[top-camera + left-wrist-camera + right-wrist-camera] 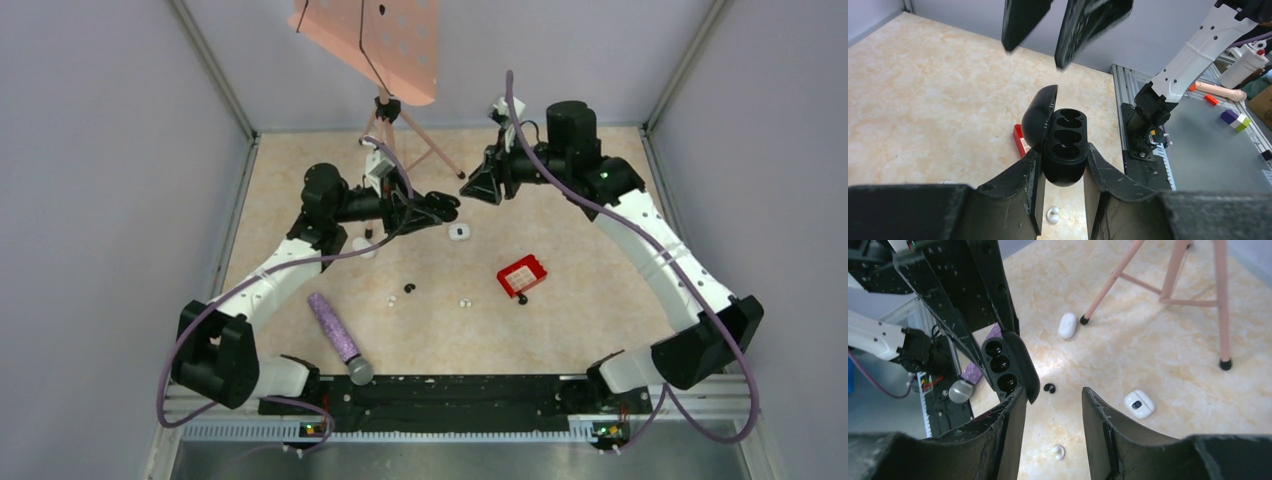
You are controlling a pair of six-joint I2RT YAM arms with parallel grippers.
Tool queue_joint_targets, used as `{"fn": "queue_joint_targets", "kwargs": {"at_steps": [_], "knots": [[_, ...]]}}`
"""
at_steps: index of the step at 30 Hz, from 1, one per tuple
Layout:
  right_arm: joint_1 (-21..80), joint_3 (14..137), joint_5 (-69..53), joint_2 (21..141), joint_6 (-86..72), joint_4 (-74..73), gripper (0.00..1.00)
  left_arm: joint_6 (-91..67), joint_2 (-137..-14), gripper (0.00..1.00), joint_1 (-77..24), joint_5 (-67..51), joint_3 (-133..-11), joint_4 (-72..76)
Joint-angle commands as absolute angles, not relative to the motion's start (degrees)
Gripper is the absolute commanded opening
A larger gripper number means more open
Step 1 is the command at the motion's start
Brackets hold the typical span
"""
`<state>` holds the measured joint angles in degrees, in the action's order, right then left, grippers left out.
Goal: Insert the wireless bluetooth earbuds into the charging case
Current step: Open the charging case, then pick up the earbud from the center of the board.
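Bright, even overhead light; shadows soft and short. Glare patch on table [1158, 340] in right wrist view. Wrist-view foregrounds out of focus, edges slightly warped.

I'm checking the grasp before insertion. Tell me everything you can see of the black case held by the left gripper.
The black charging case is a small rounded pod of glossy plastic. Its lid stands hinged open to one side, baring dark hollows that look empty. It is held above the table, with its body clamped on both sides by the left gripper. The open right gripper is close beside it. Whether the two touch cannot be told.
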<state>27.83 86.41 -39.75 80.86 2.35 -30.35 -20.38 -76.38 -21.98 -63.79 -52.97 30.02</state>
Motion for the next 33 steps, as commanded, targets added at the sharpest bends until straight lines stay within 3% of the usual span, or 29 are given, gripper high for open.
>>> {"fn": "queue_joint_targets", "kwargs": {"at_steps": [1,7,14,19,30,33], "knots": [[24.2,92.1,-39.0,77.7,3.7,-32.9,0.46,-22.6,-75.3,0.0,-20.8,-61.1,-51.3,32.9],[22.3,79.5,-34.4,68.7,15.4,-44.9,0.46,-26.6,-74.7,0.0,-18.2,-59.4,-50.1,33.7],[22.3,58.2,-26.8,62.5,19.7,-49.7,0.28,-29.3,-73.1,0.0,-14.3,-58.7,-49.0,31.9],[22.2,57.4,-20.8,68.8,15.4,-47.5,0.21,-29.7,-72.3,0.0,-12.7,-59.0,-48.2,31.2],[21.6,57.1,-15.4,79.7,0.6,-44.7,0.16,-29.9,-71.0,0.0,-10.5,-57.9,-48.1,30.5],[17.3,57.3,-15.1,83.7,-4.6,-45.0,0.16,-29.7,-71.0,0.0,-9.8,-57.8,-48.3,29.9]]}}
